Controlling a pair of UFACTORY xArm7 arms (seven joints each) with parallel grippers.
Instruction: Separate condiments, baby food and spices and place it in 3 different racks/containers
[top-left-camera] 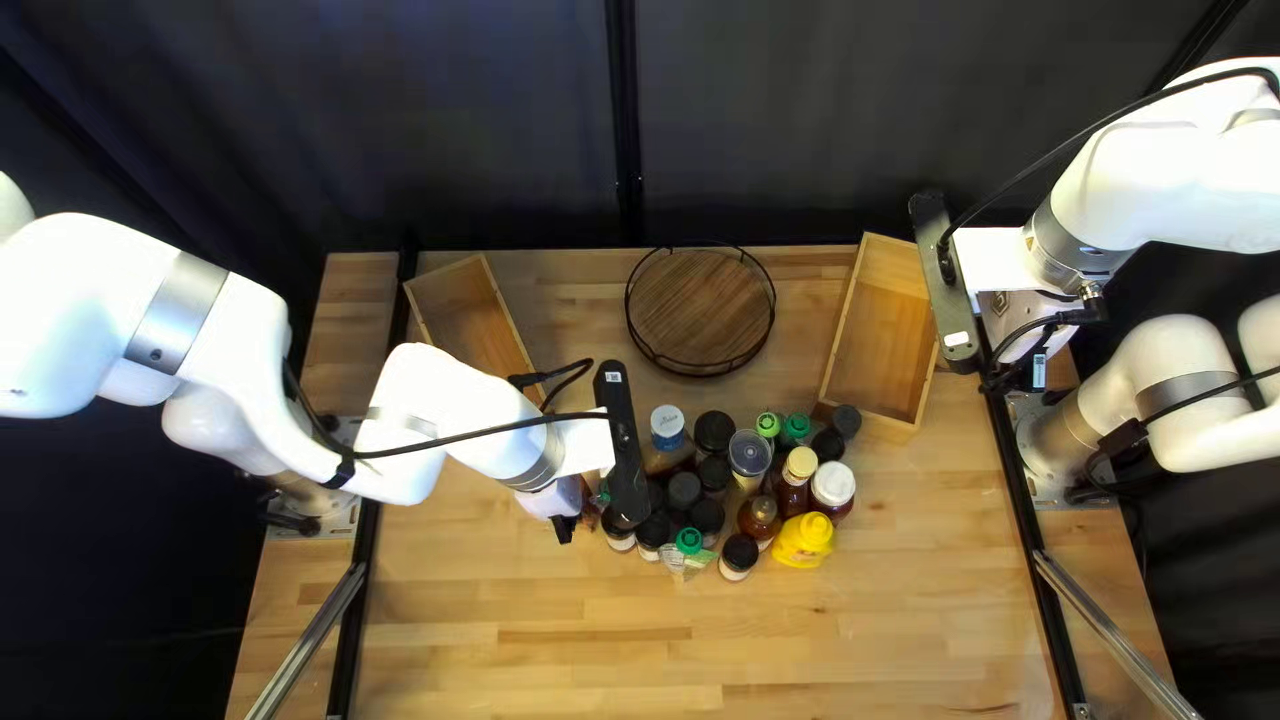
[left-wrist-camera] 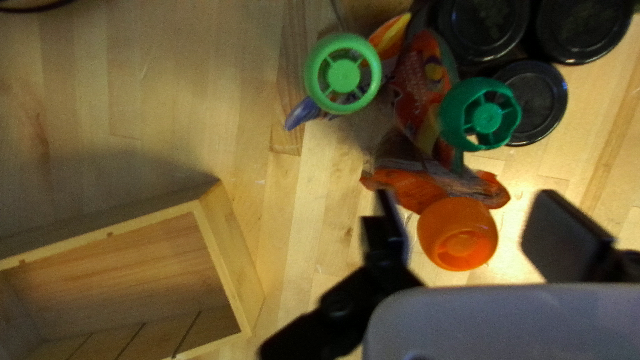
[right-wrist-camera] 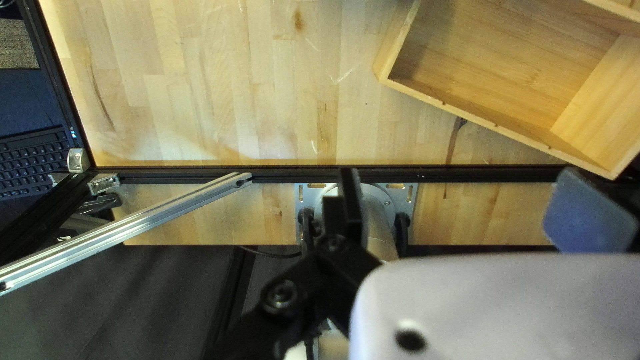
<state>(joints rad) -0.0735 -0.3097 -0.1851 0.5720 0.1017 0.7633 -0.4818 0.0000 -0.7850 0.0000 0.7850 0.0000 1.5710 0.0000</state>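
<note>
One slow, soft squeeze looked best for the orange cap (left-wrist-camera: 458, 233); left gripper (left-wrist-camera: 468, 220) and right gripper (right-wrist-camera: 463, 200) both had fingers wide apart.

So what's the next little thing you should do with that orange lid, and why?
I think I should gently ease my left gripper down toward the orange lid. Its two fingers are open, and the lid shows between them with a gap on each side, so it looks nearly ready to grab.
</note>
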